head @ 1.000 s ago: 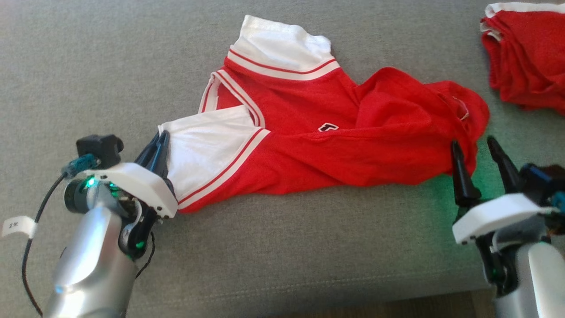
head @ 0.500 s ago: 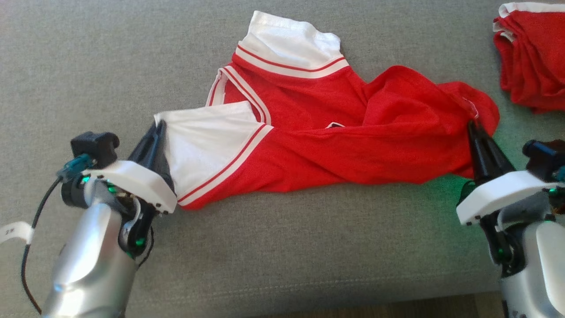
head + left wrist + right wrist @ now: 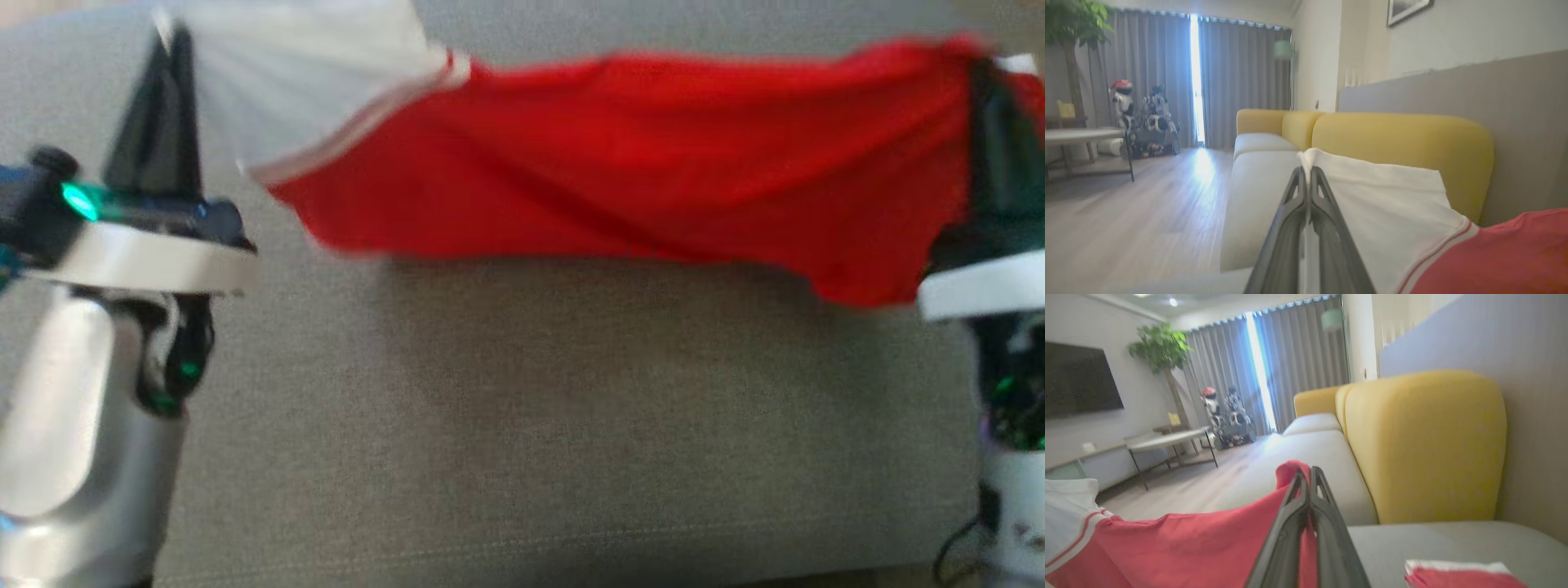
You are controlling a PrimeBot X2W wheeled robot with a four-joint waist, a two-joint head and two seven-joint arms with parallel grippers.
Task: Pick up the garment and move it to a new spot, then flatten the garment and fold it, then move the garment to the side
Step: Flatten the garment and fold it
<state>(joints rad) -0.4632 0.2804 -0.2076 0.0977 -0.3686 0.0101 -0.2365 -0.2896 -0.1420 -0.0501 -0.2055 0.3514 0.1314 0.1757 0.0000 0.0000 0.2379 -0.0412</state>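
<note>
Now, far left: left gripper (image 3: 174, 37) pointing forward, about level, both dark fingers pressed flat together, pinched shut on the outer corner of the white sleeve (image 3: 302, 73). High over the left end of the gray sofa seat (image 3: 531, 425). Silver arm below it, with small green lights. In the left wrist view, a yellow back cushion (image 3: 1400, 151) just behind that sleeve. Past it, a wood floor (image 3: 1147, 212), gray curtains (image 3: 1241, 81) and a leafy plant (image 3: 1073, 24).

Next, the middle: garment (image 3: 637, 163), red with thin white stripes by the sleeve. Held up in the air and pulled long between the two grippers. Top edge nearly straight from side to side. Bottom edge loose and wavy, hanging lower toward the right. Soft shadow under it on the seat. Above the seat, toward its back edge in the head view. All a bit blurry. Lowest fold touching the seat or not: too blurry to tell.

Then, far right: right gripper (image 3: 988, 77) pointing forward too, fingers shut tight, biting the red end of the garment. Red cloth bunched around the fingertips in the right wrist view.

Last, near the right end of the seat, apart from the held garment: a folded pile of red and white cloth (image 3: 1457, 575), lying flat.
</note>
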